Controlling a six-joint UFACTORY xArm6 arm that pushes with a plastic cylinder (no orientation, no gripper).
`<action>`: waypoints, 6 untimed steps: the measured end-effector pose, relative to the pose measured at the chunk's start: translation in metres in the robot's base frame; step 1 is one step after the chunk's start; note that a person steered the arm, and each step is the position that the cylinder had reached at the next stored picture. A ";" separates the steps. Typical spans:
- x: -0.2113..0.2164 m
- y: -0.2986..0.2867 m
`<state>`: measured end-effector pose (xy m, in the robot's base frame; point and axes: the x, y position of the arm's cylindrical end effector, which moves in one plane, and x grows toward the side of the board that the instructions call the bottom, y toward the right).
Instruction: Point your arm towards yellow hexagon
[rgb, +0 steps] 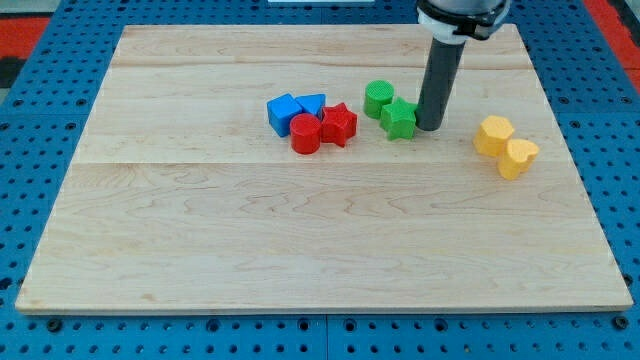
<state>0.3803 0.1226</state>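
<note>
The yellow hexagon (493, 133) sits on the wooden board at the view's right, touching a yellow heart-shaped block (518, 157) just below and right of it. My tip (430, 126) rests on the board to the left of the yellow hexagon, with a clear gap between them. The tip stands right beside the green star (399, 118), at its right edge. The dark rod rises from the tip toward the view's top.
A green cylinder (378, 98) sits up-left of the green star. Left of them cluster a red star (339, 124), a red cylinder (306, 133), a blue cube (284, 113) and a blue triangular block (312, 103). The wooden board (300, 250) lies on a blue pegboard.
</note>
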 end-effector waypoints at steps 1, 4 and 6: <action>0.000 -0.030; -0.010 -0.055; -0.021 0.054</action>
